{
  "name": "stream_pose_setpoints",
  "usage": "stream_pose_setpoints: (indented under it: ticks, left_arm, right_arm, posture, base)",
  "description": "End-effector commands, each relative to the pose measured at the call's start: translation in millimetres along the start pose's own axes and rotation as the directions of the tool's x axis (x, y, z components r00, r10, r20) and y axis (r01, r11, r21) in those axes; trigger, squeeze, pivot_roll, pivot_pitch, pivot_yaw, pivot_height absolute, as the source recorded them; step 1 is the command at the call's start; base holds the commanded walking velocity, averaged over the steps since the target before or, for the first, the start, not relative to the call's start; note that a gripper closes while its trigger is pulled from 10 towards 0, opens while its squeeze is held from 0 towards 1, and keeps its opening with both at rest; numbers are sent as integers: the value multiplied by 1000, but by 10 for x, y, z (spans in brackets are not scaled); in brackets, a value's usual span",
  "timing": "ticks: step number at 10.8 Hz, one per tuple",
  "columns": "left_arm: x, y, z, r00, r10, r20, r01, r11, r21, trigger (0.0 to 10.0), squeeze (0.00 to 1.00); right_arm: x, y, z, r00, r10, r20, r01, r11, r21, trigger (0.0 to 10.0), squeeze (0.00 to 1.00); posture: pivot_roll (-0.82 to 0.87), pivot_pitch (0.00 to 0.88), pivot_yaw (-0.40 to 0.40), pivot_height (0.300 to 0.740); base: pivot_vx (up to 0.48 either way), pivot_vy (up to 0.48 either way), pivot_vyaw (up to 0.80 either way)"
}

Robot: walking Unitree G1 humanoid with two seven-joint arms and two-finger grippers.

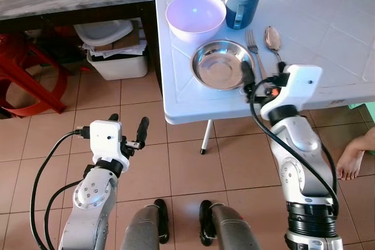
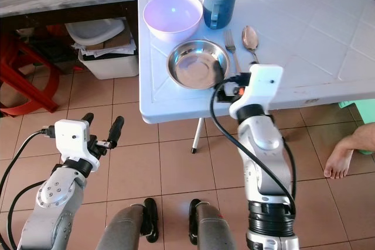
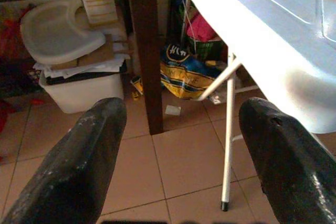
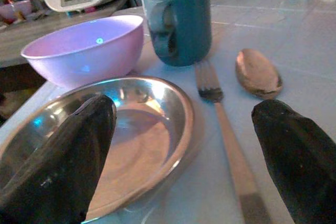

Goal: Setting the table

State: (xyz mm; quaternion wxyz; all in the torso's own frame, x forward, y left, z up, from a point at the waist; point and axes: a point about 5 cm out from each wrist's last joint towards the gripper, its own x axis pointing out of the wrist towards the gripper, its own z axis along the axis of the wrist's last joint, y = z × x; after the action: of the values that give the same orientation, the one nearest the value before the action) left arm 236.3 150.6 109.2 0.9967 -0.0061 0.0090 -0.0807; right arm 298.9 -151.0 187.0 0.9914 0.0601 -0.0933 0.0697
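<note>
- the right gripper (image 4: 184, 150) hovered low over the near edge of the white table (image 1: 328, 39), its fingers spread wide and holding nothing; one finger hung above the steel plate (image 1: 222, 64), the other out past the fork (image 1: 254, 51).
- the fork lay just beside the plate on its right, with the spoon (image 1: 273, 40) next to the fork.
- the lilac bowl (image 1: 195, 16) sat behind the plate, touching or nearly touching its rim (the contact could not be settled), and the blue mug (image 1: 242, 2) stood beside the bowl.
- the left gripper (image 1: 128, 133) hung over the tiled floor (image 1: 176, 162), clear of the table, fingers apart and empty.
- judged progress: the place setting looked largely complete, with plate, bowl, mug, fork and spoon grouped together; probably only small straightening of the cutlery remained.
</note>
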Motion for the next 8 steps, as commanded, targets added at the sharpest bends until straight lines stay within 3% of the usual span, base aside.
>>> stream_pose_setpoints:
  ticks: [1, 5, 8]
  left_arm:
    - [-35, 11, -11, 1000, -5, -15, 5, 1000, 13, 10000, 0]
    - [-30, 4, -24, 1000, -7, -18, 8, 1000, 16, 10000, 0]
    - [-51, -76, 34, 993, -117, 9, 117, 992, -56, 10000, 0]
  right_arm:
    - [13, 39, -35, 999, 22, -26, -21, 999, 41, 10000, 0]
    - [16, 147, -226, 991, 82, -105, -62, 982, 181, 10000, 0]
    - [69, 223, -271, 984, 132, -119, -102, 968, 229, 10000, 0]
  posture:
    - [-23, 280, 51, 740]
    - [-16, 278, 46, 740]
    - [-9, 276, 44, 740]
  base:
    - [0, 0, 0]
    - [0, 0, 0]
    - [0, 0, 0]
